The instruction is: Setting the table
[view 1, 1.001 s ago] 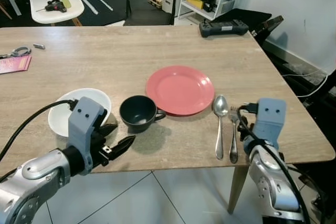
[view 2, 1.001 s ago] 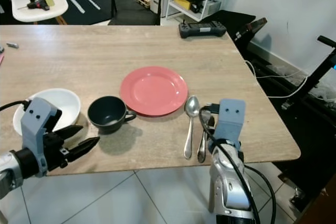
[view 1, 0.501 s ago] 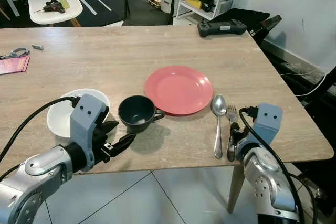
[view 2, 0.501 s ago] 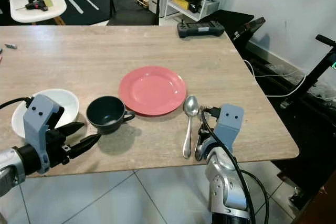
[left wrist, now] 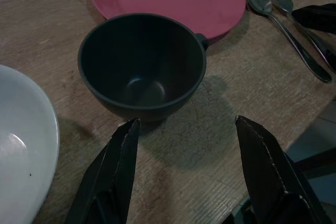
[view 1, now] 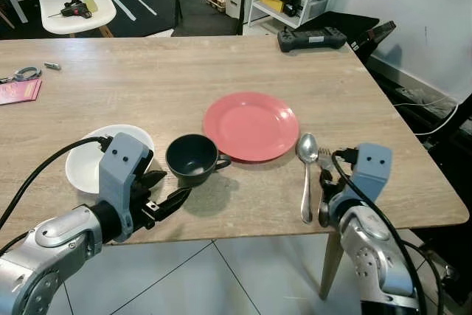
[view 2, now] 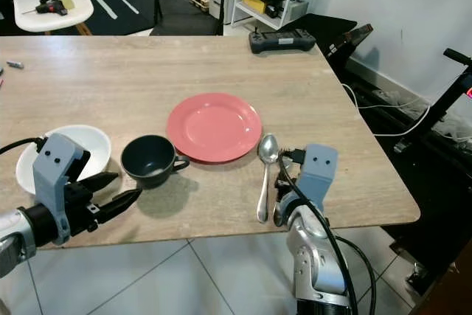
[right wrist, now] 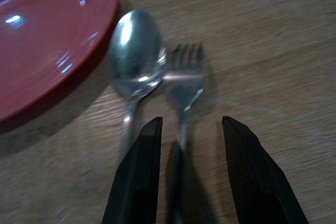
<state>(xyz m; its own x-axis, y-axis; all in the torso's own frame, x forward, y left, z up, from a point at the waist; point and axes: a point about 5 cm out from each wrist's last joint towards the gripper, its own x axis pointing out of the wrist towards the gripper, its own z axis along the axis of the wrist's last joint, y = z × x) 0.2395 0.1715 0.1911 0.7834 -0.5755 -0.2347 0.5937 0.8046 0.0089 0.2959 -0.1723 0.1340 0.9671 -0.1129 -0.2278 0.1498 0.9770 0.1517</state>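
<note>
One dark cup (view 1: 192, 159), glossy red plate (view 1: 251, 125), steel spoon (view 1: 307, 176), fork (right wrist: 183, 85)

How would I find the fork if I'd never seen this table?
Find the red plate in the middle of the wooden table. A spoon lies right of it, and the fork lies just beyond, with prongs, not a round bowl.
</note>
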